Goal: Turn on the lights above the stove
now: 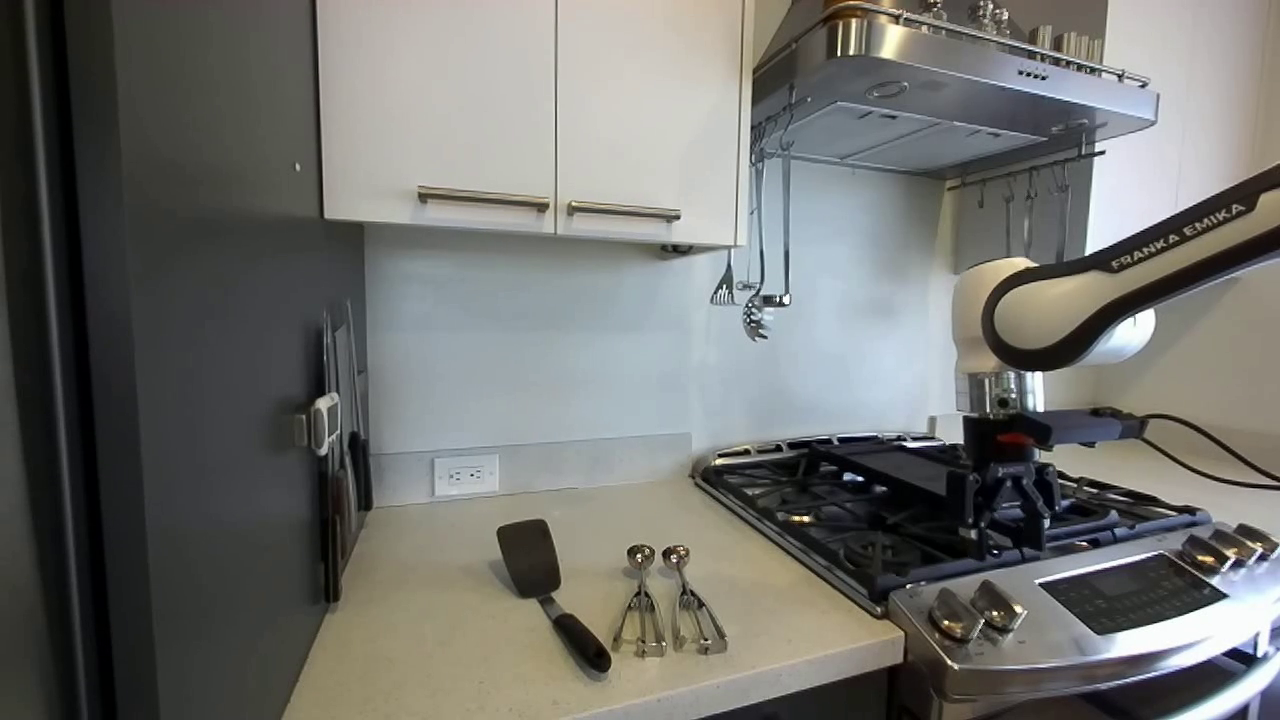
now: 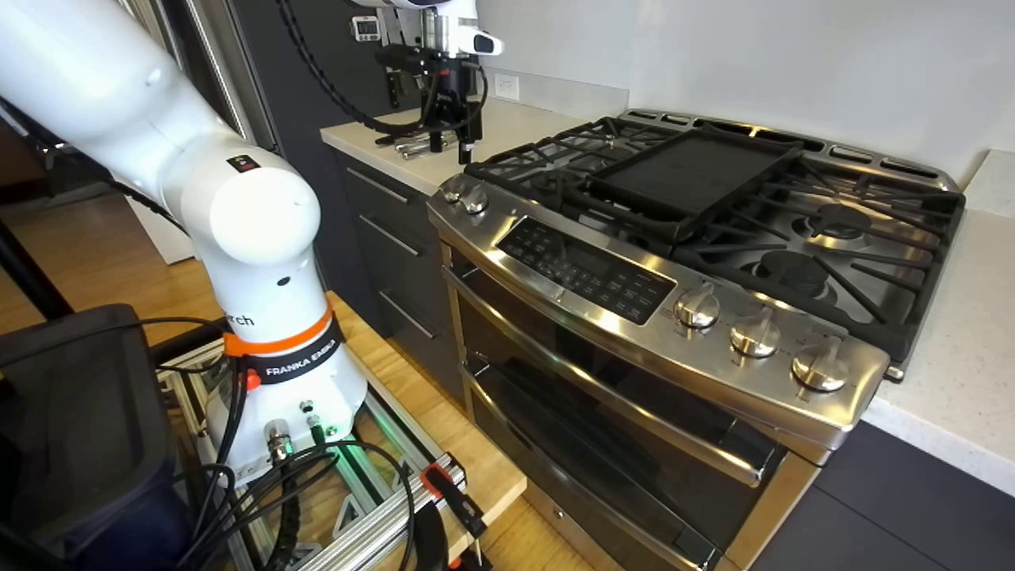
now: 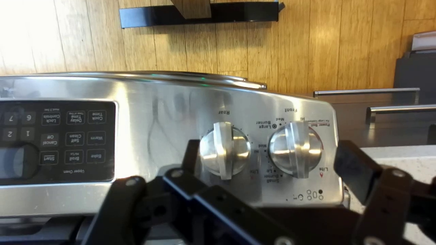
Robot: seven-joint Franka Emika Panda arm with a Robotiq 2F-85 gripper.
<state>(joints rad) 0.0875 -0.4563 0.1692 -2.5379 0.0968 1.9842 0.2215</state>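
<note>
The steel range hood hangs above the stove in an exterior view. A round lamp on its sloped underside looks grey and unlit. A row of small buttons sits on the hood's front edge. The hood is out of view elsewhere. My gripper points down, low over the stove front and far below the hood; it also shows in an exterior view. In the wrist view the gripper is open and empty, its fingers wide apart above two stove knobs.
Utensils hang from a rail beside the hood. Jars stand behind the hood's top rail. A griddle lies on the burner grates. A spatula and two scoops lie on the counter. White cabinets hang left of the hood.
</note>
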